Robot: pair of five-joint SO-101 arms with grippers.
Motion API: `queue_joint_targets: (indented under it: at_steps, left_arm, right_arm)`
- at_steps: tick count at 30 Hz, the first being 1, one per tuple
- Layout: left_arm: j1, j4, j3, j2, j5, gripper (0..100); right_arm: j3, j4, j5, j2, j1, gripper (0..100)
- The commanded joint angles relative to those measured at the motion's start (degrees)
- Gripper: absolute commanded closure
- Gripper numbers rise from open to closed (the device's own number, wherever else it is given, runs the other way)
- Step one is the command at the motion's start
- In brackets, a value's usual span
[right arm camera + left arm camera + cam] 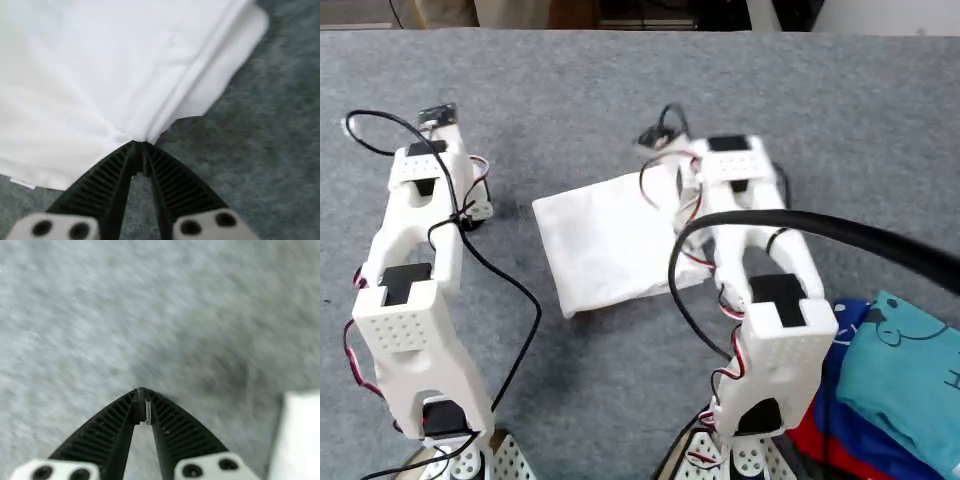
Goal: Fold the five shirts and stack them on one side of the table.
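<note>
Your left jaws shut on nothing, over desk (pixel 150 300) | right jaws pinching white shirt (pixel 100 75) edge | coloured pile (pixel 895 390) beside right arm (pixel 765 290) base

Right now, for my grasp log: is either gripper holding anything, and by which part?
The right gripper pinches the white shirt at its folded edge. The left gripper is shut, holding nothing.

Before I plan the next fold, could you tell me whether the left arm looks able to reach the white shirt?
Probably yes: only bare grey table lies between the left end effector and the white shirt, and the right arm sits over the shirt's other side.
</note>
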Motion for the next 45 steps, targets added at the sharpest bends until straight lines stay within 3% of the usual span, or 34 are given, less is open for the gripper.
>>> queue_joint_targets:
  at_steps: [1, 6, 12, 19, 26, 29, 34, 45]
  left_arm:
    - [4.13, 2.64, -0.7, -7.43, -0.97, 98]
    - [10.37, 4.31, 4.31, -20.0, -0.97, 98]
    - [15.21, 4.13, 10.29, -25.71, 2.02, 96]
    - [14.68, 4.13, 10.02, -24.31, 14.59, 72]
    - [14.68, 0.09, 10.64, -23.96, 16.26, 72]
    - [14.59, -1.49, 10.64, -22.37, 16.26, 72]
    - [14.77, -1.93, 10.11, -17.1, 16.26, 72]
    - [14.59, -2.02, 10.02, -11.38, 16.35, 72]
  right_arm:
    - [-13.76, 8.79, -0.7, -5.58, 1.01, 99.0]
    - [-24.31, 21.36, -0.53, -6.11, 1.19, 99.0]
    - [-18.59, 21.98, -2.99, -8.22, 5.23, 98.3]
    - [-0.04, 19.25, -5.1, -24.31, 12.7, 88.8]
    - [27.47, 6.42, -5.54, -45.05, 16.04, 88.5]
    - [37.49, 1.76, -6.07, -50.51, 16.04, 81.1]
    - [44.09, 0.62, -19.87, -51.65, 12.0, 60.6]
    - [29.14, 0.44, -50.9, -34.77, -6.9, 60.2]
